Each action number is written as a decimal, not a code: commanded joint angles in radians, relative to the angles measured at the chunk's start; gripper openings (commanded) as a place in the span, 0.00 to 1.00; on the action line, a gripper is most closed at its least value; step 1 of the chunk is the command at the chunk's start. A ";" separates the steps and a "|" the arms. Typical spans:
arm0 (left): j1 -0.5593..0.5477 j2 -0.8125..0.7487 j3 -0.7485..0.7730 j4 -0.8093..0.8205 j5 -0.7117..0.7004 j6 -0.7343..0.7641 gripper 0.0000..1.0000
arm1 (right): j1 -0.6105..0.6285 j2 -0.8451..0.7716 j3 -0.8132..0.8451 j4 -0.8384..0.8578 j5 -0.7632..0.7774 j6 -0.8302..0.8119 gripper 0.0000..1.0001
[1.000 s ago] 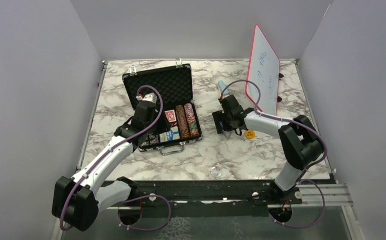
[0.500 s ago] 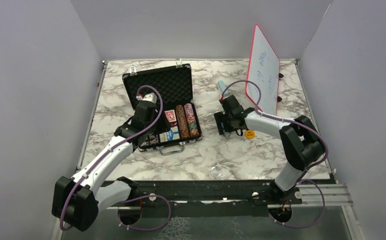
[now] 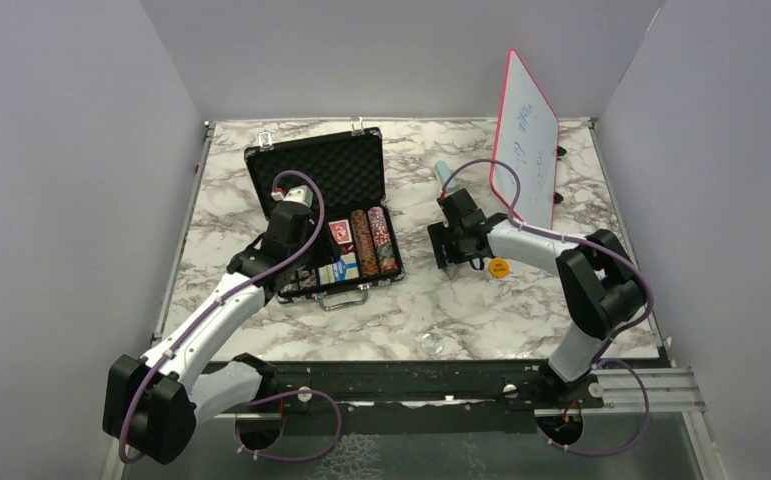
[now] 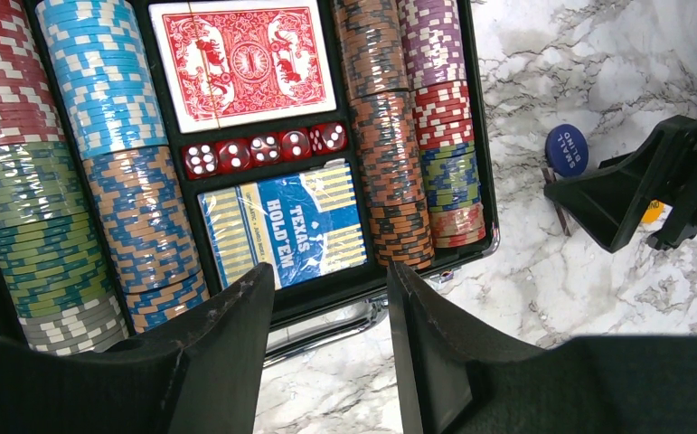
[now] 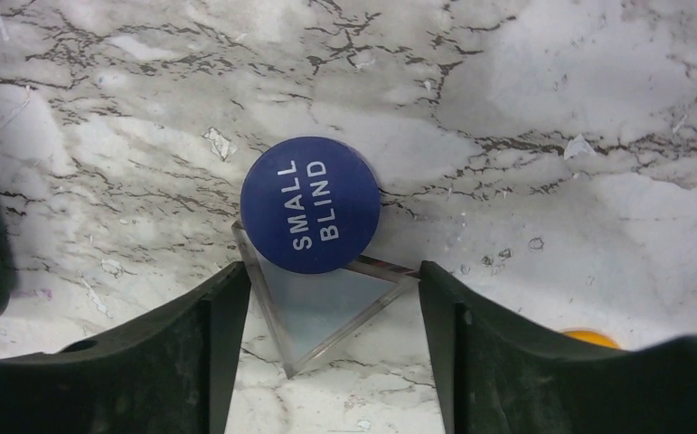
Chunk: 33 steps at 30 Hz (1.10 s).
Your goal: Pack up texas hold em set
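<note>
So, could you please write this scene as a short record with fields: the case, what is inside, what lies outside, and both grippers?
case: small black briefcase, lid open, on marble table
inside: striped poker chips, red card deck, blue card deck, five red dice
outside: blue round SMALL BLIND button overlapping a clear triangular piece; orange round button nearby
left gripper: open, empty, above the case's front edge
right gripper: fingers astride the clear piece; grip unclear

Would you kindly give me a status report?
Left end effector open over case. Right end effector open at small blind button. Clear triangle partly beneath button.
</note>
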 commanded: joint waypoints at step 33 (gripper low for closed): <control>-0.006 -0.294 0.076 -0.085 -0.379 -0.012 0.52 | 0.447 0.157 0.534 -0.156 0.038 0.247 0.59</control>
